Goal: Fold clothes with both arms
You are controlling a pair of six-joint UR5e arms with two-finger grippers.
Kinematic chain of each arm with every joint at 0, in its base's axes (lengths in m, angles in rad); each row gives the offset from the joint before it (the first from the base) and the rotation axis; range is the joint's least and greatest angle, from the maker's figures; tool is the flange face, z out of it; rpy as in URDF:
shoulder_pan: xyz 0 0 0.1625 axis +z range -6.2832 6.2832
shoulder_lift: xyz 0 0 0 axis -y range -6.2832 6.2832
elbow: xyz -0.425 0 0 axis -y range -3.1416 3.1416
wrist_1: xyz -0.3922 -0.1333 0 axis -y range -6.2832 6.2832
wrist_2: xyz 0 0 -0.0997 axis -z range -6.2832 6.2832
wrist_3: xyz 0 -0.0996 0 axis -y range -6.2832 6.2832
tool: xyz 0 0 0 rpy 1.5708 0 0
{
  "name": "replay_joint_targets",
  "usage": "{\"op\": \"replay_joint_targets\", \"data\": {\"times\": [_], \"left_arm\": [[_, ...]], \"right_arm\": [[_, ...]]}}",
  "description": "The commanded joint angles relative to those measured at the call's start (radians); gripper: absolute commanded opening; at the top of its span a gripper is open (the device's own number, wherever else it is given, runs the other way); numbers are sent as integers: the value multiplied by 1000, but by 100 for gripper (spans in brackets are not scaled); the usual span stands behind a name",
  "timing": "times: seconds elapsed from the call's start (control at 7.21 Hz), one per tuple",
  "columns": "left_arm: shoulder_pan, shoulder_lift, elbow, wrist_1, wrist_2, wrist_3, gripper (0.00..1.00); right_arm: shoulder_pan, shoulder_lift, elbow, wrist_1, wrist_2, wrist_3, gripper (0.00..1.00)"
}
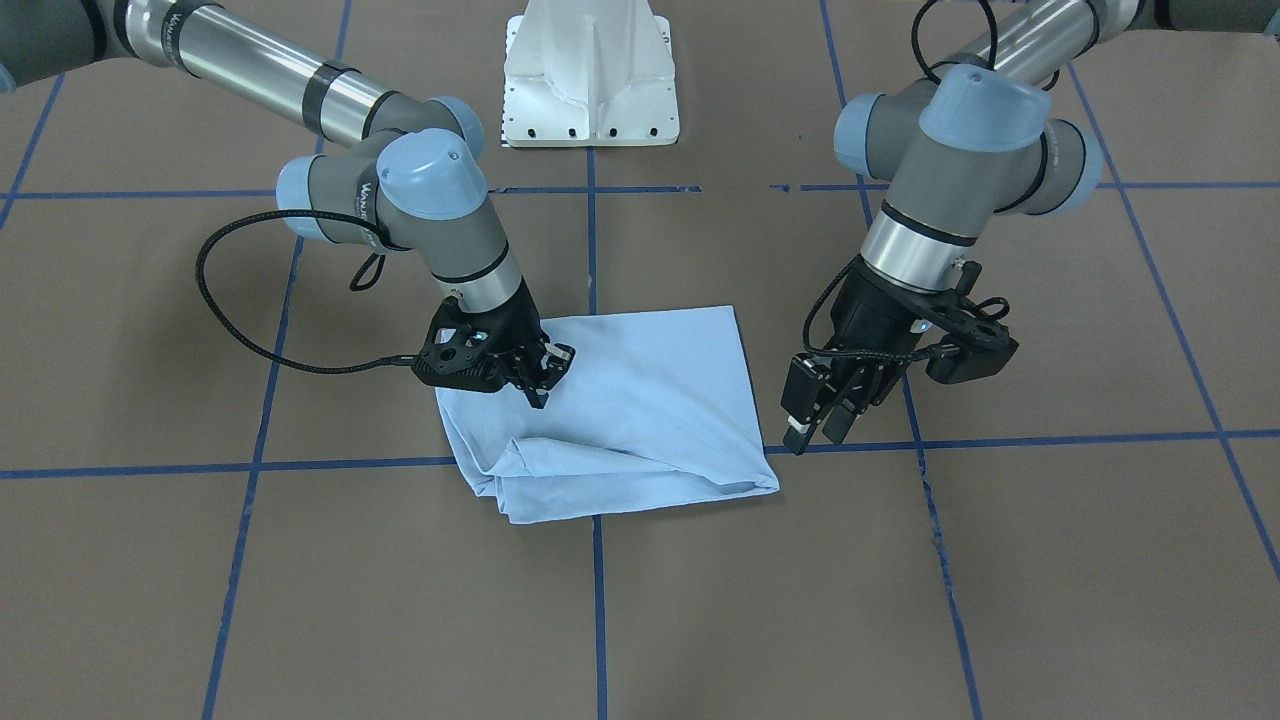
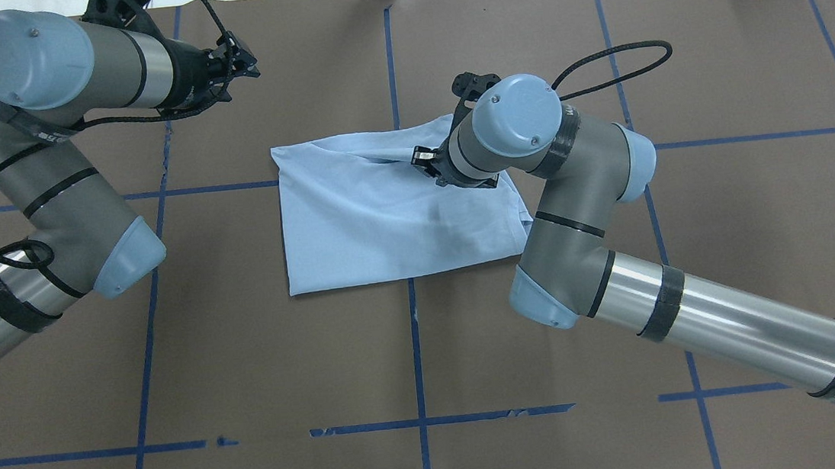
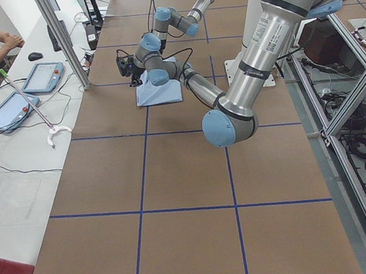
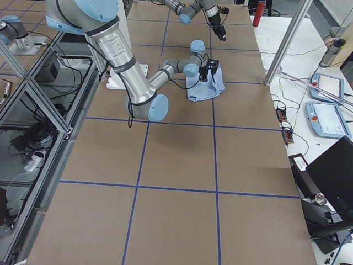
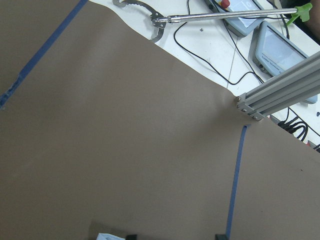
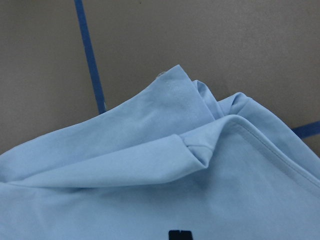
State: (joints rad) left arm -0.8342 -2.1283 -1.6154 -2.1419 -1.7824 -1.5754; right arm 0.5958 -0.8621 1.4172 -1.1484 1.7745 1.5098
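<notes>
Altogether one folded T-shirt (image 1: 640,400), right gripper (image 1: 541,381) over it, left gripper (image 1: 822,424) beside.

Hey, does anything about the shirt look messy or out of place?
Yes: the light blue T-shirt is bunched into loose overlapping folds at the edge just beyond the right gripper, so it isn't lying flat there. Nothing else stands out.

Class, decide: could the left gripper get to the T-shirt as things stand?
Probably yes. The left gripper hangs open beside the T-shirt, only bare table between them; the right gripper is on its far side.
</notes>
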Motion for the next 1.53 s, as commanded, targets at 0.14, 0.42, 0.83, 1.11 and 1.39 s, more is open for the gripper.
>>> {"op": "replay_joint_targets", "data": {"times": [0.14,0.42,0.83,1.11,1.39], "left_arm": [[-6,4,-52,20,0,-2,61],[-5,24,-72,50,3,0,61],[-11,72,-104,50,0,96,60],[-63,170,-161,53,-37,304,59],[-242,324,-204,51,-174,613,59]], "right_arm": [[60,75,-195,56,-38,-94,0],[203,103,-309,118,2,-146,0],[311,80,-261,118,184,-167,0],[405,-24,-154,107,311,-204,0],[610,-188,-87,88,509,-509,0]]}}
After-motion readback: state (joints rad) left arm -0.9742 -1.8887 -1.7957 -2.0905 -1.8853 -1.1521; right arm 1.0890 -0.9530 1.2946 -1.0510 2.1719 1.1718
